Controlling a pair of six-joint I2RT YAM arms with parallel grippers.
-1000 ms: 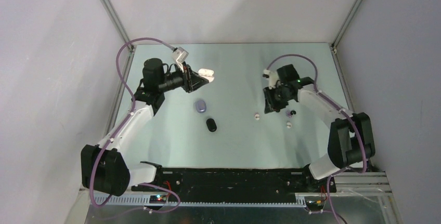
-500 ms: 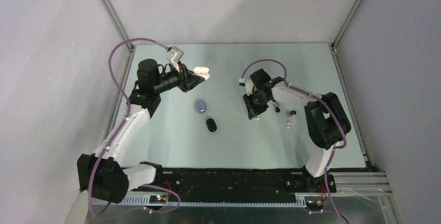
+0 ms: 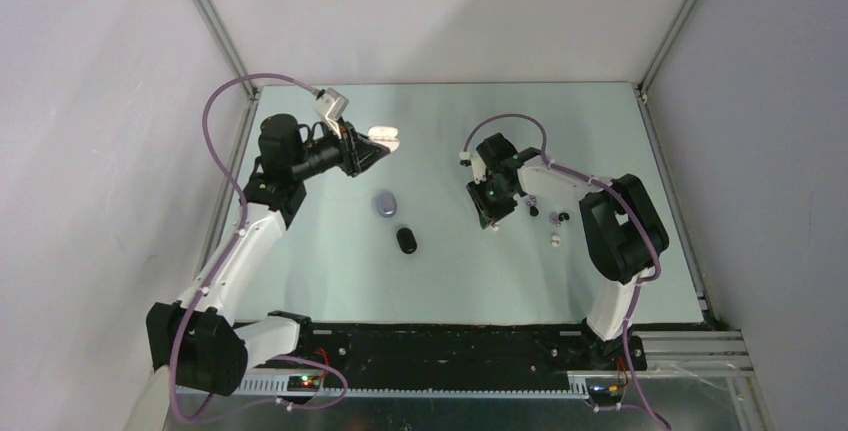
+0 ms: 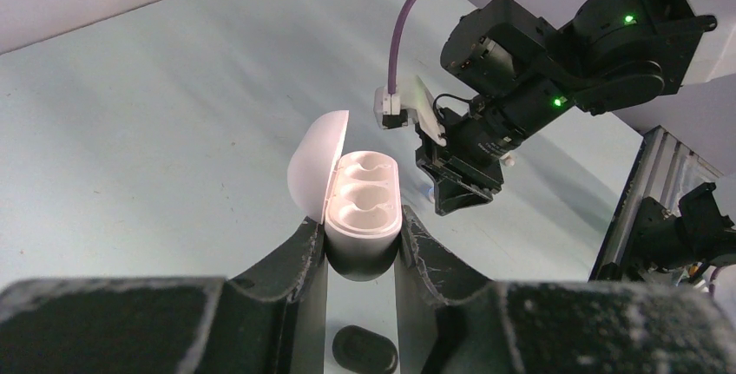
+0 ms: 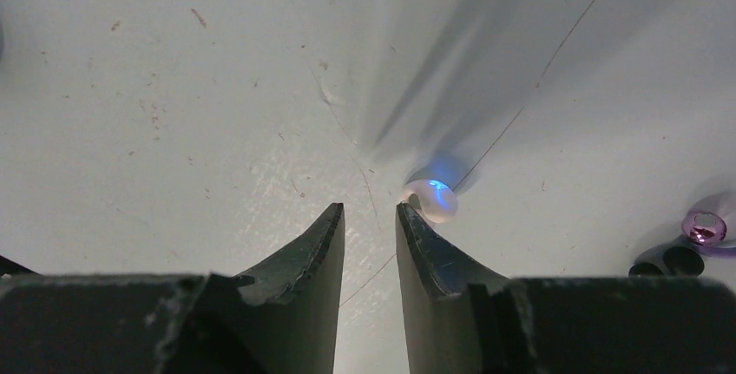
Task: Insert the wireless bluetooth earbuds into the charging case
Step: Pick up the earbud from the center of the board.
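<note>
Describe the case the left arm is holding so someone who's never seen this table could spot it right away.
Follow the left arm to just left of the table's middle. Its claw grips a white charging case, lid flipped open, both wells empty. The lavender case and black case lie on the table; only this one is white, held and open.

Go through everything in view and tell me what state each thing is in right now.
white case: lid open, wells empty, clamped in left gripper.
purple case: closed, on table.
black case: closed, on table.
right gripper: slightly open, empty.
white earbud: loose beside right gripper, glowing blue.
purple earbud: loose on table.
</note>
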